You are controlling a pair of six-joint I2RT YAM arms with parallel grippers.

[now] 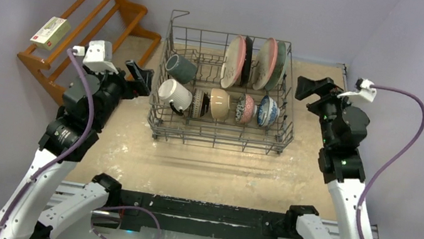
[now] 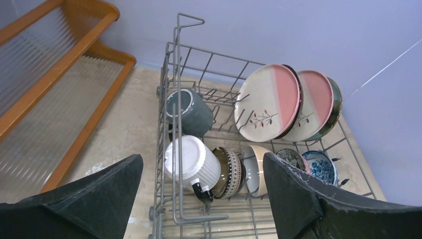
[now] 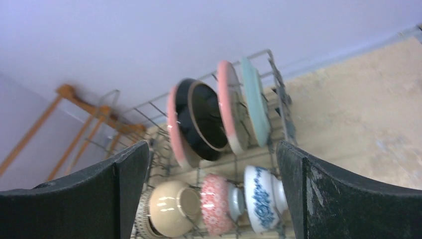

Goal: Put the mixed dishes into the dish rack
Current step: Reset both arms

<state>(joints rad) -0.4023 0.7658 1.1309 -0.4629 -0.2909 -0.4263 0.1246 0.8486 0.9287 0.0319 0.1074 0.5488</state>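
The grey wire dish rack (image 1: pixel 219 141) stands mid-table and holds the mixed dishes. Pink-and-white plates (image 1: pixel 234 61) and a mint plate (image 1: pixel 279 65) stand upright at its back right. A dark teal mug (image 1: pixel 180 68) and a white mug (image 1: pixel 174 95) lie at its left. Along the front row sit a patterned bowl (image 1: pixel 198 102), a beige bowl (image 1: pixel 219 104), a pink bowl (image 1: pixel 245 108) and a blue bowl (image 1: pixel 267 110). My left gripper (image 1: pixel 141 78) hovers open just left of the rack, empty (image 2: pixel 201 157). My right gripper (image 1: pixel 306 86) is open and empty off the rack's right side (image 3: pixel 213 144).
A brown wooden slatted shelf (image 1: pixel 94 19) leans in the back left corner with a small box (image 1: pixel 51 31) on it. Purple walls close in on the left, back and right. Bare tabletop (image 1: pixel 202 169) lies between the rack and the arm bases.
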